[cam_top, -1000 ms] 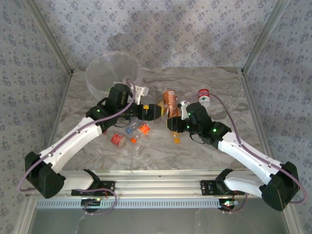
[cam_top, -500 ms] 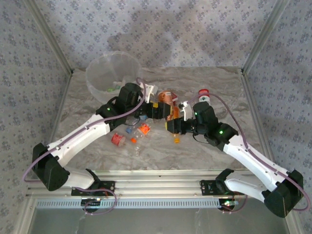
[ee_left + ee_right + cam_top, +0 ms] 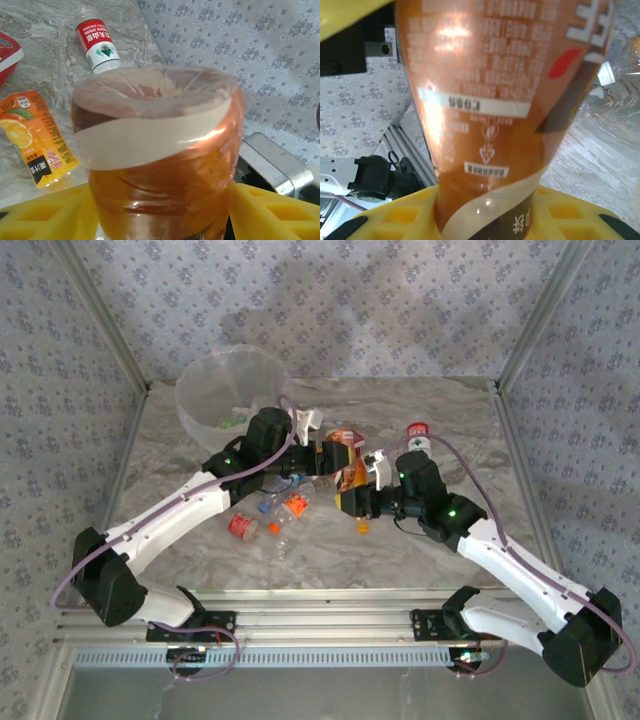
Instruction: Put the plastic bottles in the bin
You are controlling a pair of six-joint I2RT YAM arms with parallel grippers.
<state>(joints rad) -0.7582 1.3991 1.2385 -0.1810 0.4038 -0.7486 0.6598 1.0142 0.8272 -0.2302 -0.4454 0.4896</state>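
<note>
Left gripper [image 3: 322,454] has just closed from wide open onto the orange bottle [image 3: 347,440] mid-table, right gripper [image 3: 350,498] pinching its other end too, so looks like a handoff before it goes to the bin [image 3: 210,375] at far left.

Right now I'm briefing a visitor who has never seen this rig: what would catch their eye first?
Mid-table, the left end effector and right end effector both clasp one amber bottle. At the far left stands the translucent bin, and crushed bottles litter the marble-patterned table nearer the arm bases.
</note>
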